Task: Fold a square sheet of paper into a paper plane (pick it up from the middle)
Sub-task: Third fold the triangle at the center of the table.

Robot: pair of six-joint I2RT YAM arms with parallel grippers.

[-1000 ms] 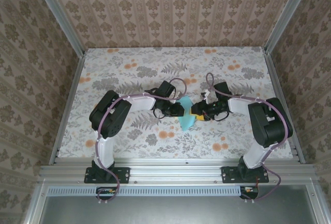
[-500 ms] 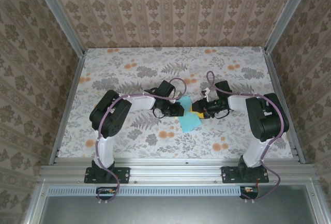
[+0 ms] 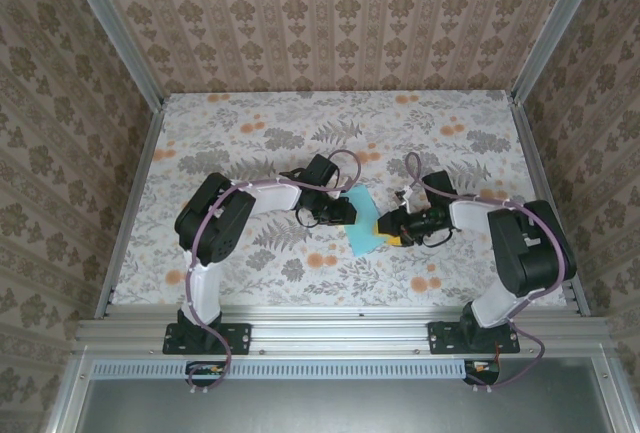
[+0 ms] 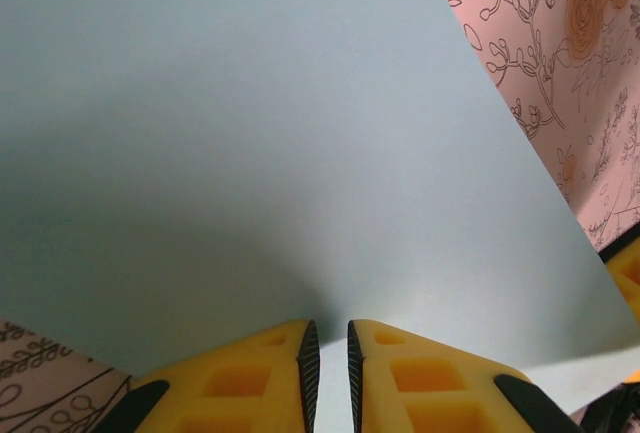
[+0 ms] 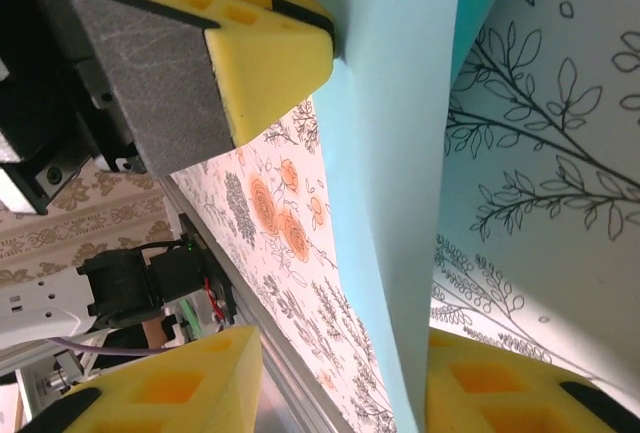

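Crowded at the sheet of paper, open worktop all round it

Both sides of the sheet of paper (image 3: 365,236) are taken. The left tool (image 3: 348,212) is pinched onto its left edge, and the right tool (image 3: 389,231) straddles its right edge with fingers apart, each arm trailing back behind its tool. Beyond the sheet the flowered worktop (image 3: 250,123) lies bare up to the back wall (image 3: 330,23). On the near side of the sheet there is a bare strip up to the metal rail (image 3: 340,325). The papered side walls (image 3: 60,153) shut in both flanks.
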